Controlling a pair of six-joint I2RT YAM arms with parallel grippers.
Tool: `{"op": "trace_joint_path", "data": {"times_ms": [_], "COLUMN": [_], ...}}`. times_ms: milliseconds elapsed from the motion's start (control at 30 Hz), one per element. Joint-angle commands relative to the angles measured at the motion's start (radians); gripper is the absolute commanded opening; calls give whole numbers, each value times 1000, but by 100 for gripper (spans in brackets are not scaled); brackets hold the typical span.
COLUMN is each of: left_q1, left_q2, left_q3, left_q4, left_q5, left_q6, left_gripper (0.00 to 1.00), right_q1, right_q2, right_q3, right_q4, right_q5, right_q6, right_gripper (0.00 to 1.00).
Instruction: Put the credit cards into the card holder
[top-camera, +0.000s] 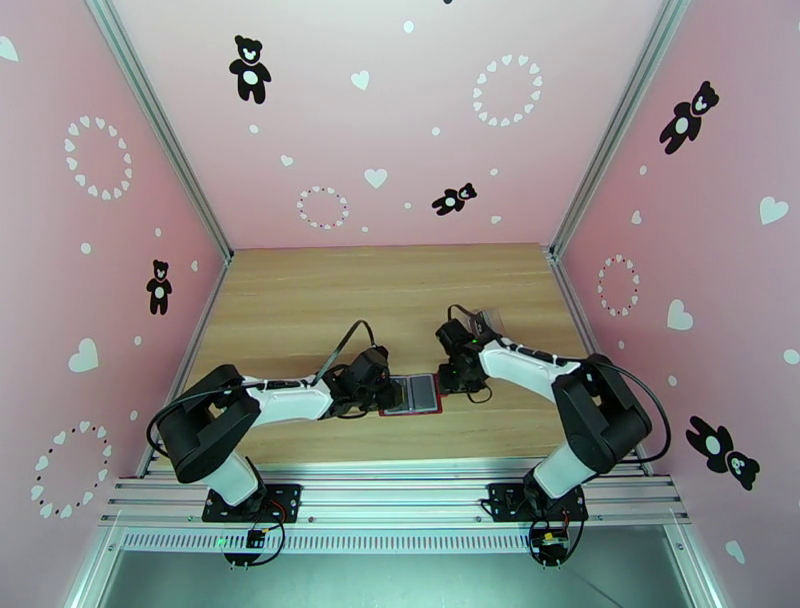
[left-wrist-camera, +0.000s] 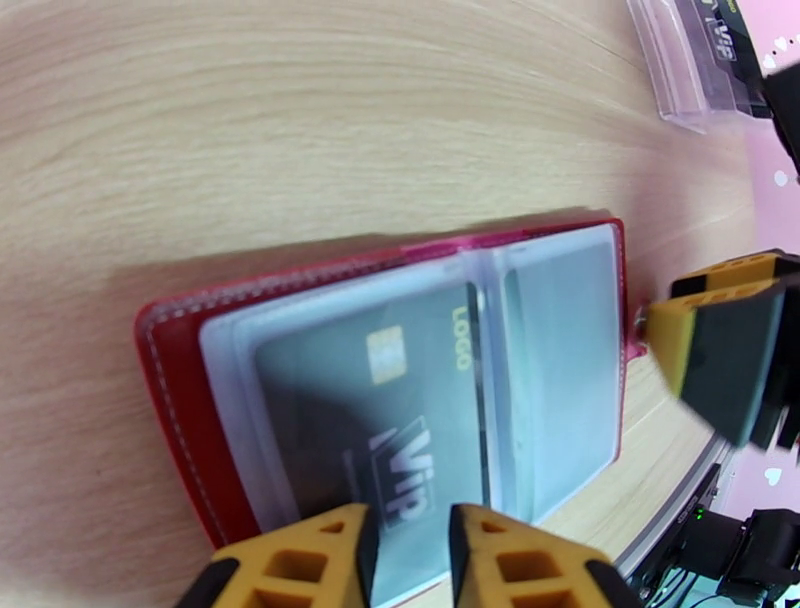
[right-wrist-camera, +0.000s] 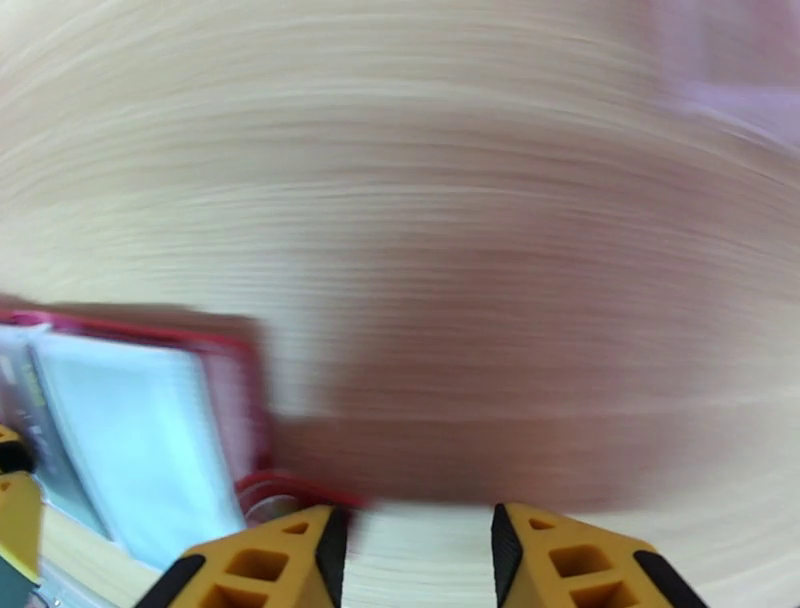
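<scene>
The card holder (top-camera: 430, 394) lies open on the wood between my two grippers, a dark-red wallet (left-wrist-camera: 175, 400) with clear pockets. A grey credit card (left-wrist-camera: 400, 400) marked VIP sits in its left pocket, its near end sticking out toward my left gripper (left-wrist-camera: 405, 565). That gripper's fingers stand a narrow gap apart over the card's near end, squeezing nothing. My right gripper (right-wrist-camera: 412, 560) is open just off the holder's right edge (right-wrist-camera: 245, 400), beside the snap tab (right-wrist-camera: 270, 500). One of its fingers (left-wrist-camera: 720, 350) sits close to that edge. The right pocket (left-wrist-camera: 560, 350) looks grey and clear.
A clear rigid plastic box (top-camera: 487, 320) with a dark VIP card in it lies behind the right arm, also seen as the box (left-wrist-camera: 700, 60) at the far right. Bare wood stretches to the back of the table (top-camera: 390, 290). Pink walls stand on three sides.
</scene>
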Motion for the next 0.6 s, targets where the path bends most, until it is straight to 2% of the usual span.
{"op": "trace_joint_path", "data": {"times_ms": [0,67,200,267,400,567], "left_q1": [-6,-7,-7,-7,-8,-7], "left_q2": [-7,-23,-40,-40,-42,-54], "left_q3": [-46,-46,-43,-40,-40,-46], "left_q4": [-94,-95,-95,-95,-97,-95], "left_q5": [-17,-15,-13,-11,-13,-22], "left_q6": [-8,-5,-2,-1,-1,-4], "left_gripper": [28,28,28,28,28,28], "right_q1": [-47,-49,-36,-7,108,242], "right_q2": [-117,-171,-213,-204,-117,14], "right_q3": [-28,-32,-40,-31,48,165], "right_q4": [-90,-89,-22,1,-35,-112], "right_q5": [88,59,-161,-210,-148,17], "right_q6": [-15,-14,-1,12,34,61], "right_gripper": [47,48,50,53,57,58]}}
